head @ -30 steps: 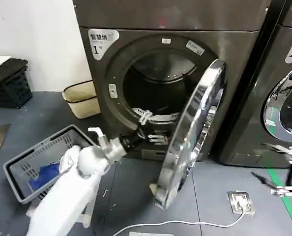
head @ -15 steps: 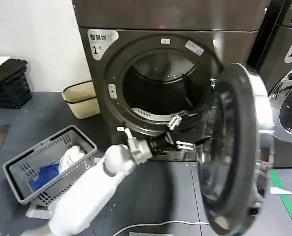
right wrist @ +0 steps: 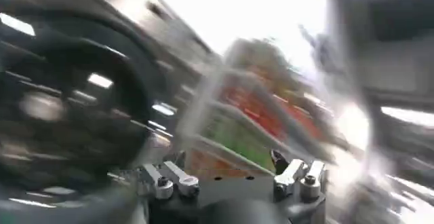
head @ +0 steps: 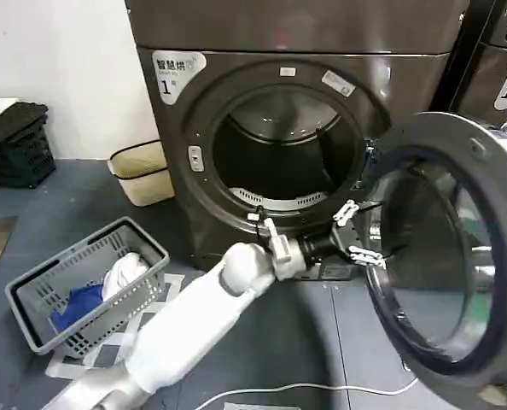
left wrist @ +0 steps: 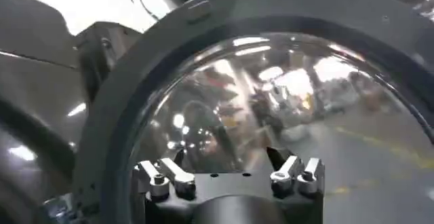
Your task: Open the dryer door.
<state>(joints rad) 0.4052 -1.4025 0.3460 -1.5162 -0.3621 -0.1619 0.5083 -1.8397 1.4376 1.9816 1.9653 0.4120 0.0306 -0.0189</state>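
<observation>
Grey floor; left pincer [head: 361, 232] spread, against swung-open dryer door [head: 445, 282].

You had the dryer door [head: 445, 265] swung wide open to the right, its dark grey inner side and tinted glass facing the camera. The dryer [head: 292, 137] showed its round opening uncovered, with the white sticker numbered "1" at the upper left of its front. Your left gripper [head: 357, 232] was stretched forward at the door's inner rim, fingers spread apart. A grey laundry basket [head: 83, 286] holding white and blue cloth stood on the floor to the left.
</observation>
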